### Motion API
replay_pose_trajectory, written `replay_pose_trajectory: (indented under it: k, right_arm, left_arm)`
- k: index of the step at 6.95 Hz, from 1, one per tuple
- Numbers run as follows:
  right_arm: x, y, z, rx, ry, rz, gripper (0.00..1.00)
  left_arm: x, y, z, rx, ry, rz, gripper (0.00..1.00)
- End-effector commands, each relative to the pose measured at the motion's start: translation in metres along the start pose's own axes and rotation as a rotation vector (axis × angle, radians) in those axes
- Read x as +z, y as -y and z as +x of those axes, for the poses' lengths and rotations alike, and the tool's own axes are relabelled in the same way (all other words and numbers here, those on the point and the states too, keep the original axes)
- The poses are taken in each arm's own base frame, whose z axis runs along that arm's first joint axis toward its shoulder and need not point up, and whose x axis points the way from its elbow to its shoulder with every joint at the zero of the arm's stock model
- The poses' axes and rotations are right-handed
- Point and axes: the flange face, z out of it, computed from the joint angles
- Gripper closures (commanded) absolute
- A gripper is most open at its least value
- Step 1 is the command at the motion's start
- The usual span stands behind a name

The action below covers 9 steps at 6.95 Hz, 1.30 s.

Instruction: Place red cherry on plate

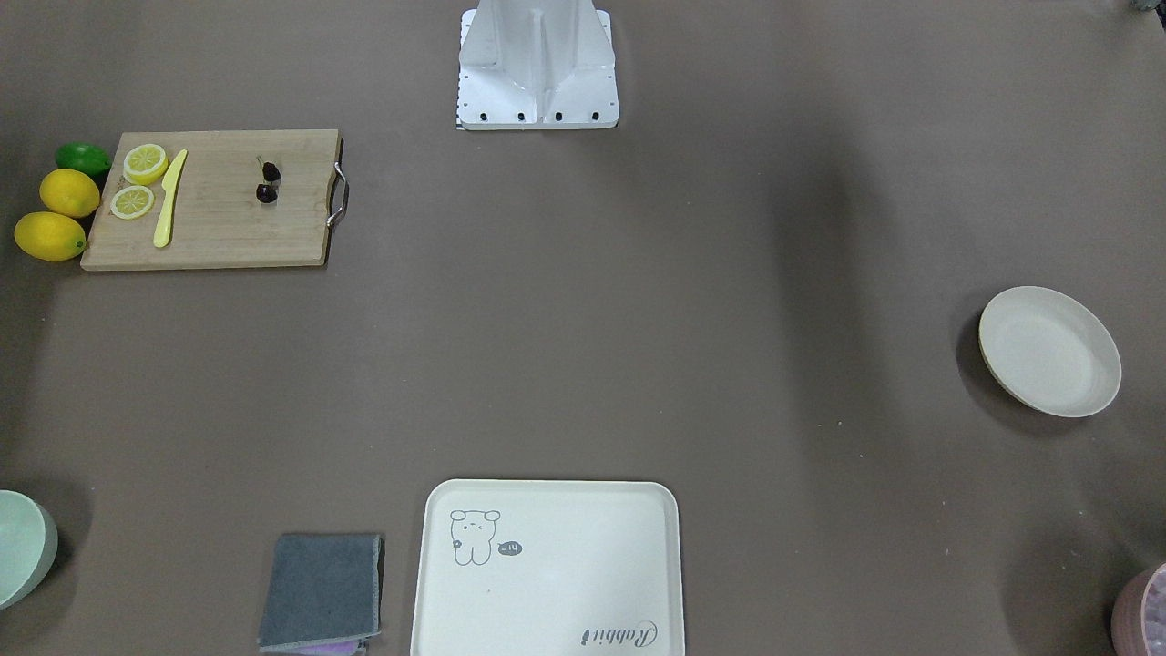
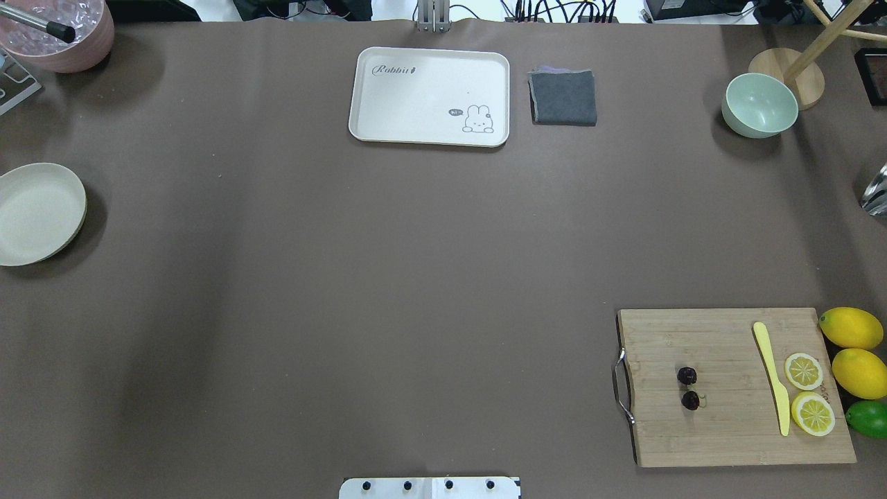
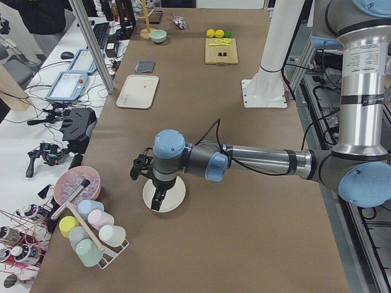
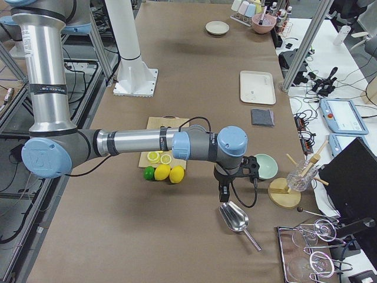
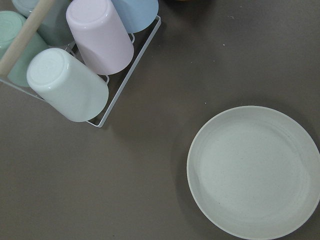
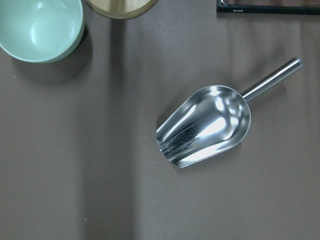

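1. we find the cherry [image 2: 689, 387], two dark fruits on one stem, lying on the cutting board [image 2: 727, 436], toward the board's metal handle [image 2: 621, 385].
2. the plate [image 2: 34, 215] sits well apart from the board, at the opposite end of the surface [image 2: 346, 277].
3. the left tool [image 3: 139, 168] hangs near the plate, far from the board; we cannot tell whether it is released or clenched.
4. the right tool [image 4: 221, 186] hangs beyond the board's far end, near a metal scoop [image 6: 205, 125]; again we cannot tell its state.
5. a yellow knife [image 2: 773, 387] and lemon slices [image 2: 804, 371] lie on the board, away from the handle.
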Motion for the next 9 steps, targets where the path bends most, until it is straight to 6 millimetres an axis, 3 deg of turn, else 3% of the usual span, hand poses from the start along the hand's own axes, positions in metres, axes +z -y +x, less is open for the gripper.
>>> replay_pose_trajectory:
  k: [1,9]
  right_arm:
    - [0.007,-0.003,0.007,0.01,-0.001,-0.013,0.0]
    - [0.015,-0.016,0.015,0.025,0.002,-0.025,0.0]
  left_arm:
    - [-0.007,-0.011,-0.003,-0.013,0.004,0.005,0.02]
    - [-0.001,-0.014,-0.009,-0.028,0.004,-0.008,0.02]
